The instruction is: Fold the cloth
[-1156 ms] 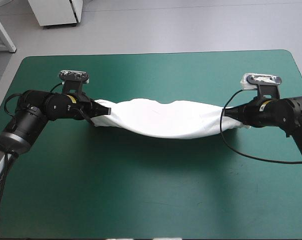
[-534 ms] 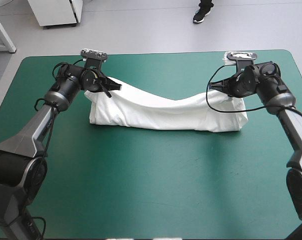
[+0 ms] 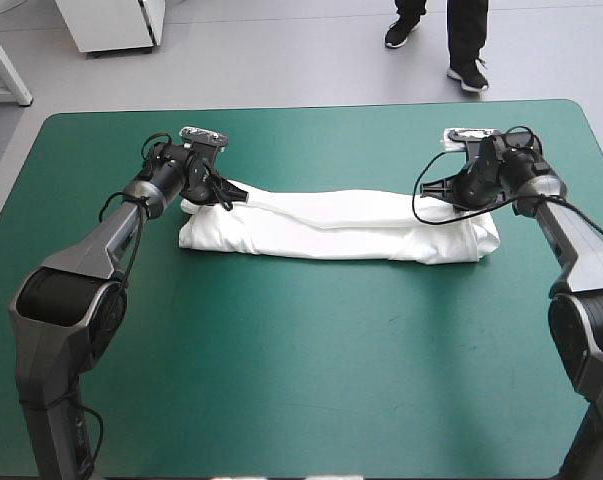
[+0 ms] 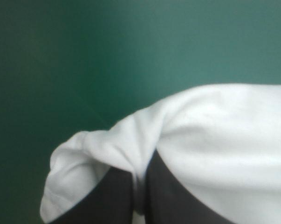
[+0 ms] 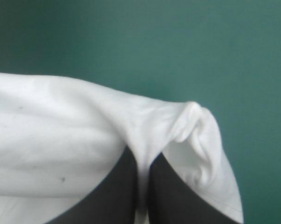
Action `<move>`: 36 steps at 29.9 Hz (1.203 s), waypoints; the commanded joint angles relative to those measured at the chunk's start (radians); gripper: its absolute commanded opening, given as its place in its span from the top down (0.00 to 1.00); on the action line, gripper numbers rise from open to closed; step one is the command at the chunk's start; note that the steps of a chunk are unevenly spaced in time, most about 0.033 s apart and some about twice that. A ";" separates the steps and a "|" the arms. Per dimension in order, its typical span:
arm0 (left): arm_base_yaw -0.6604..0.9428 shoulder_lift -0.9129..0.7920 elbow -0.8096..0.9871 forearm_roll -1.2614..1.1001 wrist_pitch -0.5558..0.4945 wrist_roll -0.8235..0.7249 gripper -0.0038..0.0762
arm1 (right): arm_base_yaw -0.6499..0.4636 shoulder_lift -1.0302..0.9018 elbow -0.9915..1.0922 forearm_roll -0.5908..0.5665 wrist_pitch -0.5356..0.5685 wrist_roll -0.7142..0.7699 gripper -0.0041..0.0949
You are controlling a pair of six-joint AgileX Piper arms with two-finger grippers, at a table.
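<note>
Seen from above, the near half of the bench (image 3: pixel 311 380) was bare teal-green cover. Beyond it, a little past the middle, one white T-shirt (image 3: pixel 331 228) lay as a long, narrow band running from left to right, resting on the cover along its whole length. It appeared already doubled over, with a far layer lying on top of a near one.

Two robot arms reached to the far long edge of the band, one at each end. The left hand (image 3: pixel 224 192) sat at the shirt's far left corner and the right hand (image 3: pixel 443 188) at its far right corner, well apart from each other.

In the left wrist view, the hand's two black fingers (image 4: pixel 112 196) were pressed almost together, with a thin ridge of white fabric pinched between them and bunched cloth beside them. The right wrist view showed the same: two fingers nearly meeting, a fold of shirt clamped between them, and the corner puckered round the tips.

Holding both ends at once probably kept the upper layer stretched straight, so that it settled evenly over the lower one. The low hands suggested the fold was being laid down, with the release not yet made.

The count was one shirt, two hands and two fingers on each.
</note>
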 commanded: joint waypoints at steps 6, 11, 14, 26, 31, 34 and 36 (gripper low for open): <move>0.001 -0.060 -0.083 -0.014 0.067 0.012 0.62 | -0.010 -0.052 -0.033 0.116 0.030 -0.056 0.43; 0.001 -0.060 -0.182 -0.003 0.242 0.012 0.39 | -0.010 -0.081 -0.033 0.102 0.056 -0.048 0.44; -0.001 -0.062 -0.248 -0.001 0.298 0.021 0.41 | -0.010 -0.112 -0.033 0.076 0.070 -0.048 0.44; -0.096 -0.112 -0.354 -0.253 0.341 0.194 0.98 | -0.018 -0.220 -0.033 -0.009 0.158 -0.018 0.44; -0.201 -0.113 -0.354 -0.312 0.295 0.238 0.98 | -0.018 -0.253 -0.033 -0.019 0.172 -0.014 0.44; -0.263 -0.104 -0.354 -0.308 0.225 0.243 0.98 | -0.018 -0.266 -0.033 -0.028 0.193 -0.012 0.44; -0.294 -0.095 -0.354 -0.307 0.184 0.254 0.98 | -0.018 -0.271 -0.033 -0.033 0.206 -0.012 0.44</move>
